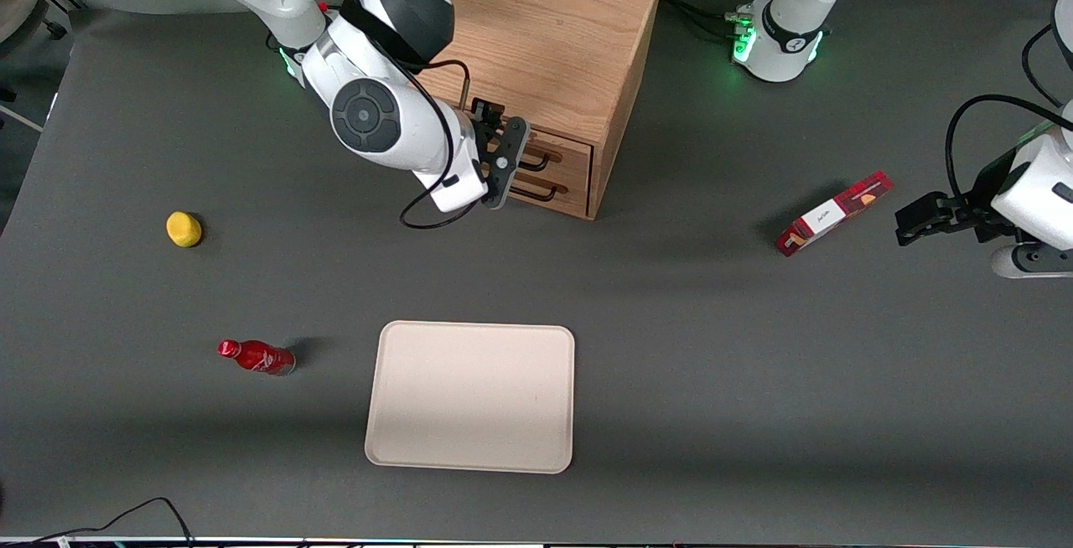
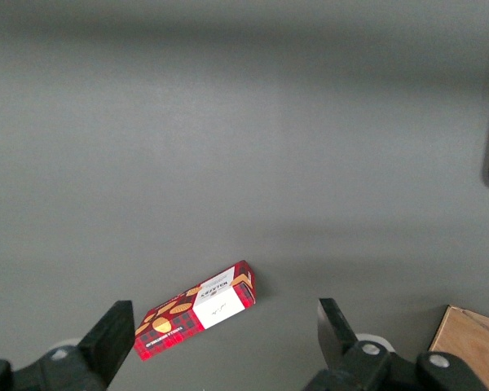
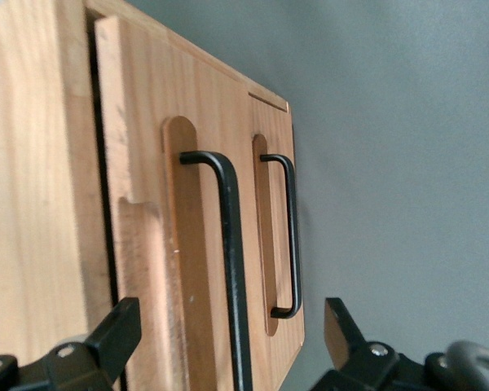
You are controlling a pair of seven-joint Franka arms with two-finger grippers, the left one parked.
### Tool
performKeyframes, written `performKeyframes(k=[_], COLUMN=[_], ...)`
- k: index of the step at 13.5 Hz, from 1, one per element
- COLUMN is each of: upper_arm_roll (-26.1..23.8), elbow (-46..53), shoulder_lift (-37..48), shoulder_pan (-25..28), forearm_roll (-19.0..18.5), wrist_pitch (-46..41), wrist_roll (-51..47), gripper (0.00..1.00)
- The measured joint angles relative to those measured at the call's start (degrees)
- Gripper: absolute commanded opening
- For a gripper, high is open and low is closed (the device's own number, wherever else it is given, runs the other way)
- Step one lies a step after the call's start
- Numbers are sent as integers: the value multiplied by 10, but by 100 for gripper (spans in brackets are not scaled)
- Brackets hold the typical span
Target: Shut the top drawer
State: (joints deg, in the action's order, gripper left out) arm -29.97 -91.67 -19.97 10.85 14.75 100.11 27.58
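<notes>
The light-oak cabinet (image 1: 545,28) stands toward the back of the table, its two drawer fronts facing the front camera. The top drawer (image 1: 572,148) (image 3: 147,269) sticks out a little, and a thin dark gap shows between its front and the cabinet frame. Its black wire handle (image 3: 231,269) runs between my fingers. The lower drawer (image 3: 265,163) has the same kind of handle (image 3: 292,236). My gripper (image 1: 506,167) (image 3: 228,334) is open, right in front of the top drawer's face, with one finger on each side of the handle and nothing held.
A beige tray (image 1: 469,447) lies near the front camera. A red bottle (image 1: 256,357) and a yellow object (image 1: 184,229) lie toward the working arm's end. A red box (image 1: 832,213) (image 2: 197,309) lies toward the parked arm's end.
</notes>
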Motion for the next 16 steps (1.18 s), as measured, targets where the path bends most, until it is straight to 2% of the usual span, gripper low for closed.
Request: performKeyframes(k=[2,5,8,10,12,14,16], upper_arm_roll=[0,14,64,131,206,281,354], elbow=[18,35,35,30,24,21,20], shoulder_lift=[11,85,189,240,269,279,280], shoulder_pan=[-2,-4,-6,-8,-11,-13,-13], forearm_roll=[12,8,-55,-86,-130,-144,-146], wrist_pitch=[-2,-17,-101,-153,-181,-196,-205], wrist_roll=[-18,-120,-200,-237,-233,-170,-39], gripper=[100,100,100,100,100,100,100])
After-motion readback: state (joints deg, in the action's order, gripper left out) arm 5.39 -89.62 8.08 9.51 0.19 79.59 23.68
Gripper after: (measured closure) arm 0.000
